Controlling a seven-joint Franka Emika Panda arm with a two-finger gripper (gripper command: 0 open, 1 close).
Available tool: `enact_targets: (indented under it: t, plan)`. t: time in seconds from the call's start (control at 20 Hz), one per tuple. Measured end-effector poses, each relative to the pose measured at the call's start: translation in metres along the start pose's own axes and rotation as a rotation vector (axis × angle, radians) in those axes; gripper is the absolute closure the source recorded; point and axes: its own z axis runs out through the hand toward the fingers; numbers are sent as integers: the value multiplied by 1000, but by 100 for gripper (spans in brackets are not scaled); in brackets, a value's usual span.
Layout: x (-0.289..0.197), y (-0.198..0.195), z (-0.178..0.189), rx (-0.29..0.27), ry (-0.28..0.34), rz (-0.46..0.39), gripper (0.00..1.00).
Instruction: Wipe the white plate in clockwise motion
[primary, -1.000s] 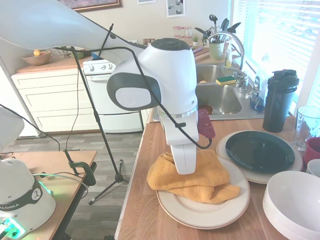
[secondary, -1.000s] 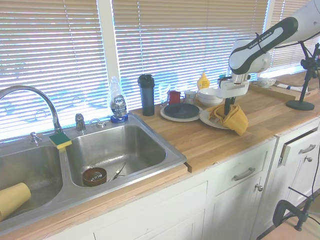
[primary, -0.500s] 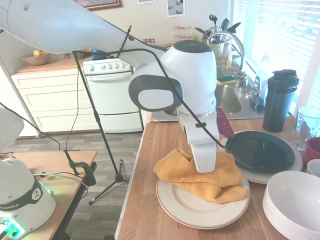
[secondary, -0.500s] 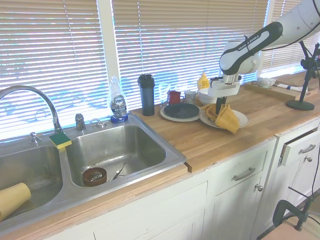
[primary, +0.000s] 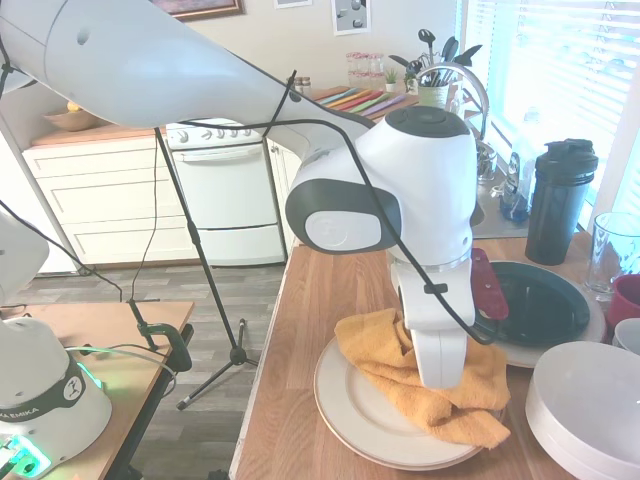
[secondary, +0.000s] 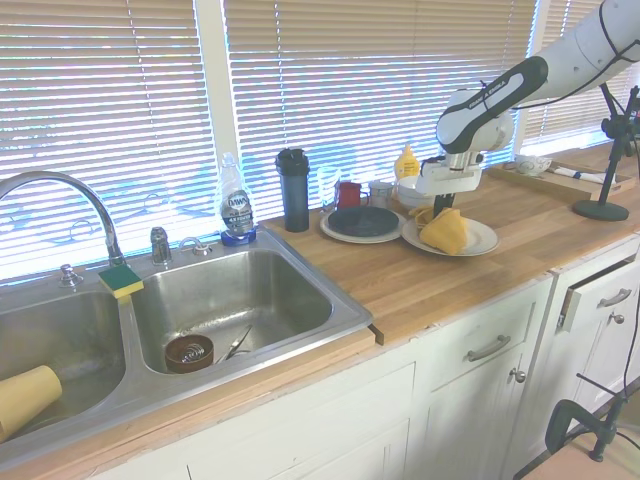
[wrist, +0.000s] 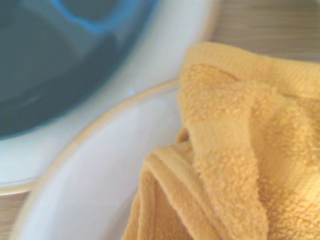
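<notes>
The white plate (primary: 352, 412) lies on the wooden counter near its edge, cream with a thin brown rim; it also shows in the second exterior view as the white plate (secondary: 483, 240) and in the wrist view as the white plate (wrist: 95, 185). A crumpled orange towel (primary: 468, 402) covers the half of it that is nearer the bowls. My gripper (primary: 440, 378) points straight down into the towel and is shut on it, its fingertips buried in the cloth. From the other side, the gripper (secondary: 438, 211) stands at the towel (secondary: 447, 231) by the plate's window-side edge.
A dark green plate (primary: 545, 300) on a second white plate sits right beside, toward the window. Stacked white bowls (primary: 590, 405), a red cup (primary: 628, 298), a glass (primary: 612, 248) and a black shaker bottle (primary: 560, 200) crowd that side. The steel sink (secondary: 230, 300) lies further along.
My gripper has dragged the towel across the plate, from the counter-edge side toward the bowls and the dark green plate. More bare plate now shows on the counter-edge side.
</notes>
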Motion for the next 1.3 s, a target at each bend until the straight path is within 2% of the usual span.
enact_targets:
  t: [0.3, 0.75, 1.1, 1.3]
  plan:
    - [-12, 16, -1, -31, -5, -13, 100]
    - [-63, 44, -17, -35, -27, -34, 100]
    - [-108, 9, -11, -28, -42, -76, 100]
    - [-99, -13, -6, -19, -37, -60, 100]
